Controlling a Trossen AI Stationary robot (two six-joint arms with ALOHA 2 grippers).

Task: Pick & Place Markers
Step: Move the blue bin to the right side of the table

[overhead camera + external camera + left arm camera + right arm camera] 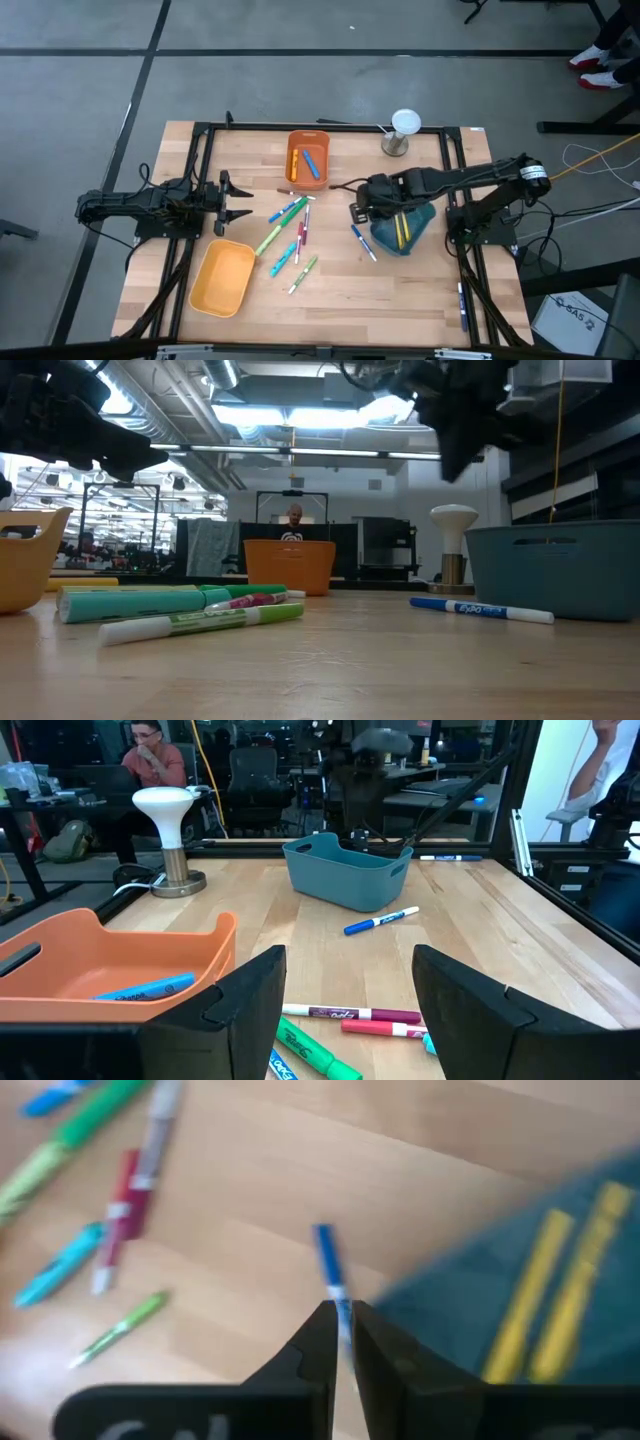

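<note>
I've got the right gripper [342, 1325] pinched nearly shut and empty above the blue marker [362, 242] lying on the table [400, 290] just beside the teal bin [415, 238], left gripper [232, 199] parked half open, so next I spread and drop onto it.

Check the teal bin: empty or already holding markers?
Not empty. The teal bin holds two yellow markers, seen lying inside it in the high and right wrist views. A blue marker lies outside on the table beside it.
</note>
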